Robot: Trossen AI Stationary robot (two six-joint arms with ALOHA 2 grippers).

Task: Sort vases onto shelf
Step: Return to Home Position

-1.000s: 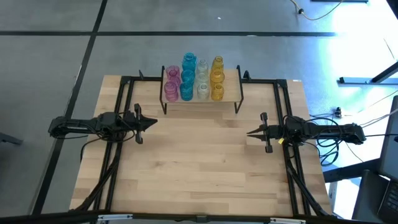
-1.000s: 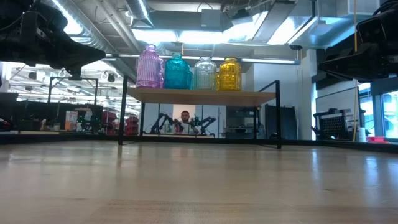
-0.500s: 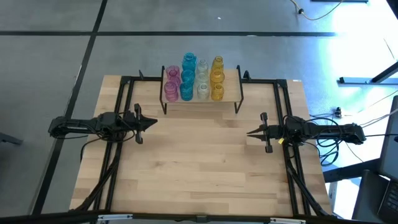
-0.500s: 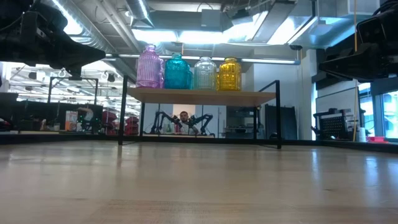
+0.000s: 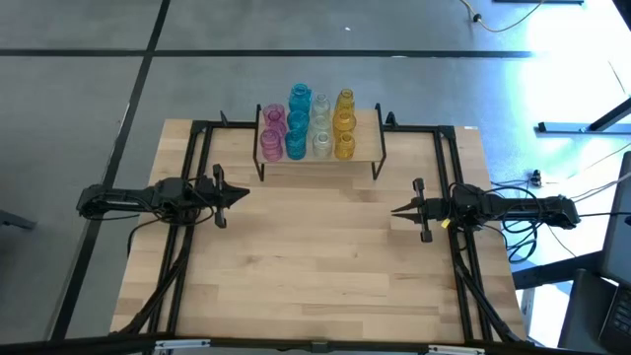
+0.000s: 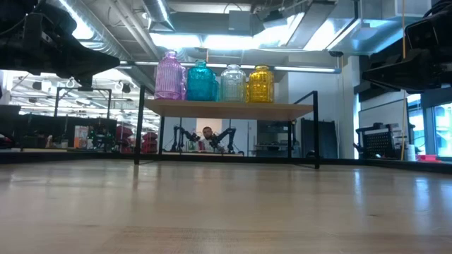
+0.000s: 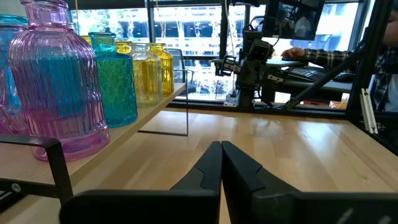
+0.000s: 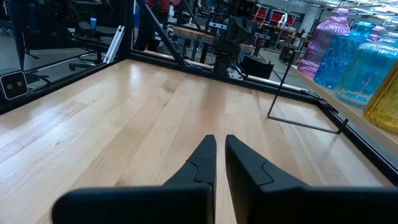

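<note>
Several glass vases [image 5: 308, 124] in pink, teal-blue, clear and amber-yellow stand in rows on the shelf [image 5: 318, 154], a light-wood board on thin black legs at the table's far middle. In the low view the front row of vases [image 6: 214, 82] stands upright on the shelf's board [image 6: 229, 109]. My left gripper [image 5: 245, 194] hovers at the table's left side, shut, pointing toward the middle. My right gripper [image 5: 394, 210] hovers at the table's right side, shut, pointing toward the middle. Both are apart from the shelf. The left wrist view shows my left gripper [image 7: 221, 148] beside the pink vase [image 7: 53, 74].
A black metal frame [image 5: 202, 148] runs along the table's left, right and far sides. The bare wooden tabletop [image 5: 315, 256] lies between the two arms and in front of the shelf. A person [image 6: 207, 135] sits in the room beyond the table.
</note>
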